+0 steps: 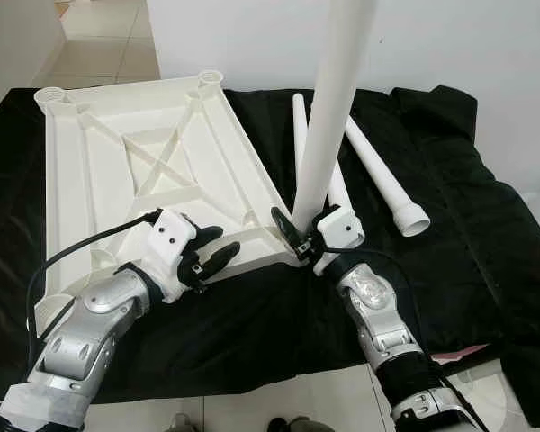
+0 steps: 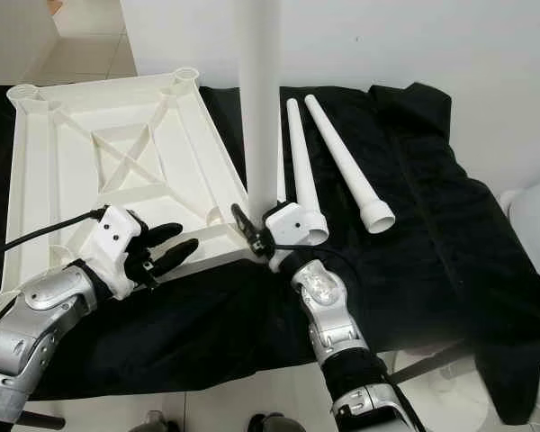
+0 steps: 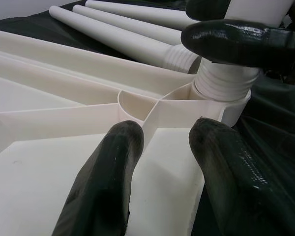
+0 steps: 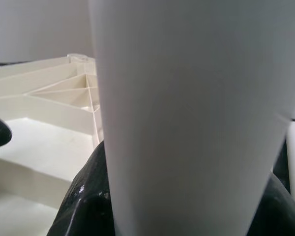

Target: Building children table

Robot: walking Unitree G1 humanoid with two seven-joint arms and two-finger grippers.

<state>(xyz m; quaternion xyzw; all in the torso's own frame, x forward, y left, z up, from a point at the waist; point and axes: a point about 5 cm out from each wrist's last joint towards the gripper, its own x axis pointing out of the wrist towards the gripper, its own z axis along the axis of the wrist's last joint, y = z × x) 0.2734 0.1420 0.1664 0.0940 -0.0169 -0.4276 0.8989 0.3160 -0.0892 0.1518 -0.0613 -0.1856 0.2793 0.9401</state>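
Leg seated upright in the corner socket

The leg stood in the tabletop's near socket, clenched between the right gripper's jaws; the left gripper's jaws, released, pressed the panel alongside; tilting risked cross-threading.

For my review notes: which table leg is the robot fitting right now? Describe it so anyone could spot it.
On the black cloth lies the upturned white tabletop. At its near right corner stands the leg, held by the right gripper at its base. Unlike the three legs lying flat on the cloth beside it, this one is upright in the corner socket.
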